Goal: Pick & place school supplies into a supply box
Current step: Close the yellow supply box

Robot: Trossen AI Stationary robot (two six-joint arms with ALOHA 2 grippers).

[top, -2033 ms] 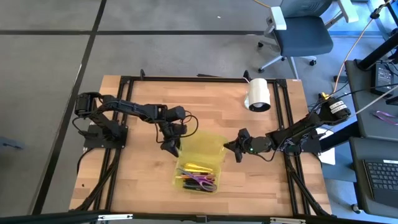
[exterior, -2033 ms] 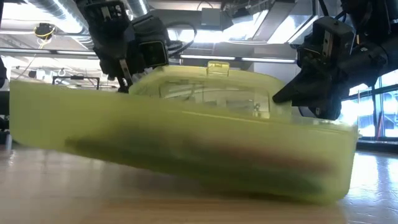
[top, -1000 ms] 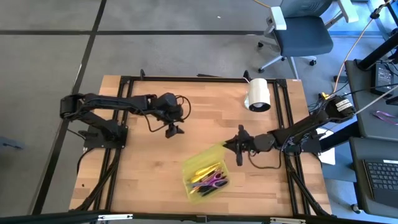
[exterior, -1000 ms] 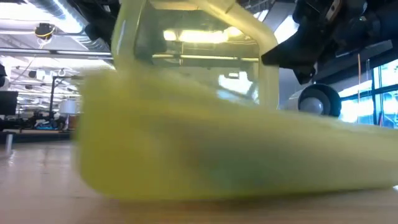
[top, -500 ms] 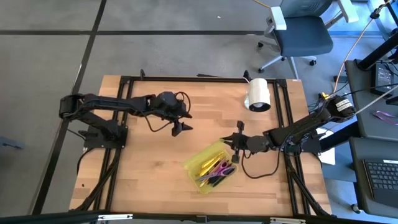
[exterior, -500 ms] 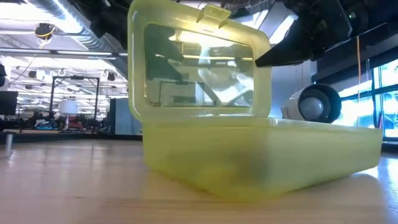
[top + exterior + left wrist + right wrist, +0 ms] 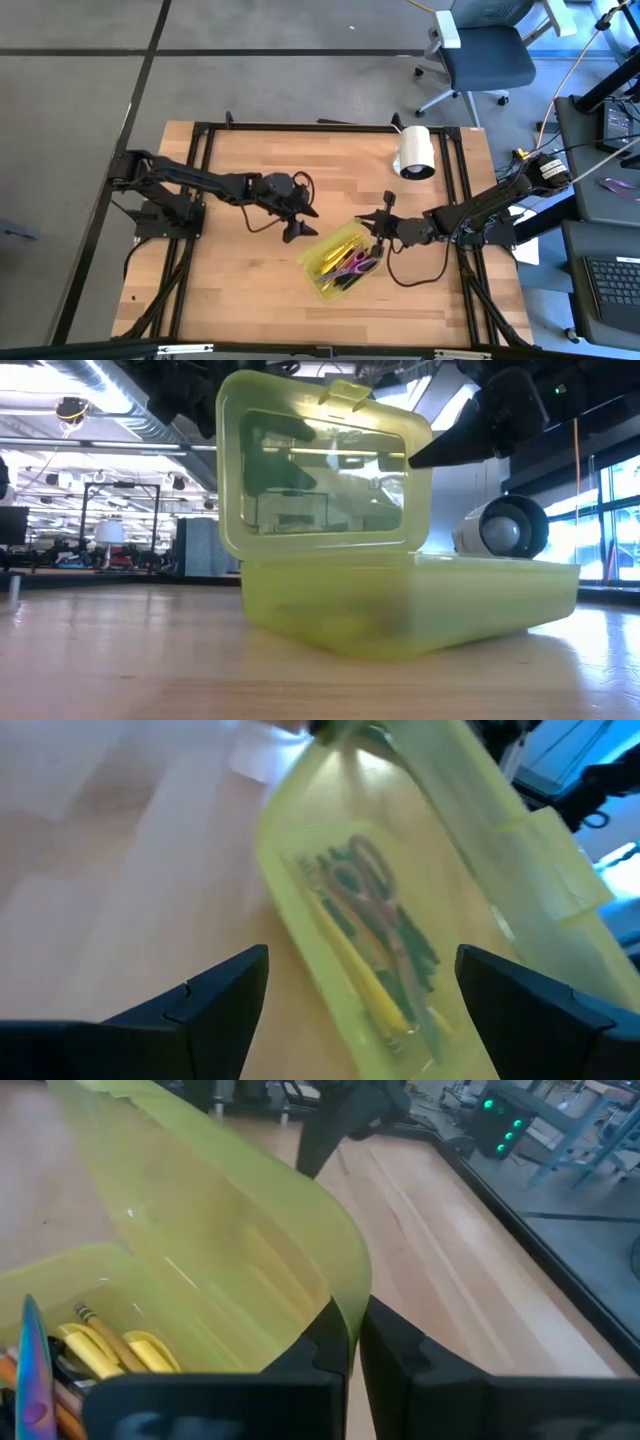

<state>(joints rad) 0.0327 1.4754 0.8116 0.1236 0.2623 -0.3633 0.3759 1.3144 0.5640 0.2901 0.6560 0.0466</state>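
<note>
The supply box (image 7: 322,262) is a translucent yellow-green case lying open near the table's middle, its base on the wood and its lid (image 7: 320,460) standing upright. The school supplies (image 7: 348,266), pens, pencils and purple scissors, lie inside the base (image 7: 375,945). My right gripper (image 7: 378,226) is at the box's right end, shut on the lid. My left gripper (image 7: 298,228) hovers open just left of the box, its fingers (image 7: 230,982) apart and pointing at it, touching nothing. My right gripper pinches the lid's end edge (image 7: 338,1308) between its two fingers. It comes from the table's right side, slanting slightly down, at the lid's upper right part (image 7: 418,460). The lid stands upright while the base rests flat on the table.
A white cylindrical lamp (image 7: 415,152) lies on its side at the far right of the table, behind the box (image 7: 505,525). Black frame rails (image 7: 300,127) run along the table's edges. Bare wood shows to the left and near side of the box.
My left gripper has swung toward the table's right and near edge, up to the box, staying open. My right gripper has rolled while keeping hold of the lid. The box has slid a little toward the far right and turned on the table.
</note>
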